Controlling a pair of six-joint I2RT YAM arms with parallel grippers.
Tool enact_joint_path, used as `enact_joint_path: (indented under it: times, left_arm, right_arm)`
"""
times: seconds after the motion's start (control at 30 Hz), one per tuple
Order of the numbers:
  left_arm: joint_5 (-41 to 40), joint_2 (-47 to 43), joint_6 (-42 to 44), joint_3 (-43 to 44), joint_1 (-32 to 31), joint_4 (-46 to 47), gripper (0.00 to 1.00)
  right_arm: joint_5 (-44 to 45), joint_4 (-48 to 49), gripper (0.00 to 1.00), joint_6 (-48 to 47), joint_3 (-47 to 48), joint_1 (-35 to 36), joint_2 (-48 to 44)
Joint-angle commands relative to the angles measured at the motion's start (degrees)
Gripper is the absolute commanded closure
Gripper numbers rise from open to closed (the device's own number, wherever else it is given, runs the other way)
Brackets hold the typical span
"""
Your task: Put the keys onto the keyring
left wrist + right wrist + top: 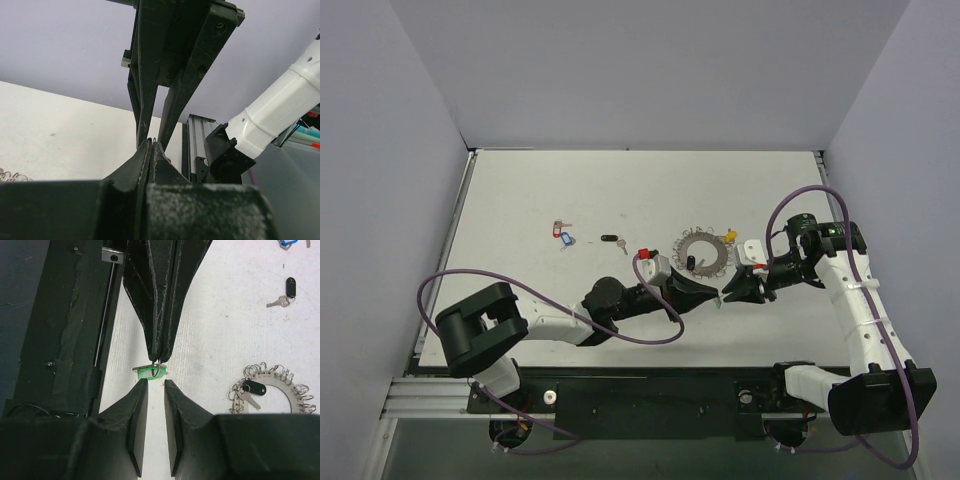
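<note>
Green-tagged key (147,373), barely visible, hangs pinched in left gripper (158,360); right gripper (153,383) gapes narrowly, empty.

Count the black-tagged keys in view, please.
2. A loose black key lies on the table, left of the ring in the top view. A second black key rests at the ring's inner edge. Others may be hidden.

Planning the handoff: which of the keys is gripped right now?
The green-tagged key, pinched by its small loop in the left end effector. The loose black-tagged key lies on the table, another black one at the keyring.
</note>
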Motion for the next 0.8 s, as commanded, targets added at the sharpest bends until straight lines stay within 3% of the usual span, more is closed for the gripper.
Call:
enact_joint_path:
  times: [0.0, 0.13, 0.67, 0.77]
  left_arm:
    - [-0.72, -1.59, 0.85, 0.82, -0.13, 19.56, 1.00]
    - [-1.16, -1.15, 0.85, 0.82, -0.22, 19.74, 1.00]
    - [-1.51, -0.01, 0.50, 1.79, -0.57, 20.18, 1.00]
    - [-1.51, 0.08, 0.41, 1.79, -0.57, 20.18, 1.00]
  right_arm:
    - [-3.60, -15.28, 0.85, -1.58, 0.70, 0.41, 0.34]
    - [-4.48, -15.37, 0.91, -1.49, 0.53, 0.85, 0.08]
    - [-5.88, -14.14, 0.91, -0.70, -0.53, 1.55, 0.43]
    - [-5.80, -13.00, 1.00, 1.05, -0.53, 1.64, 0.52]
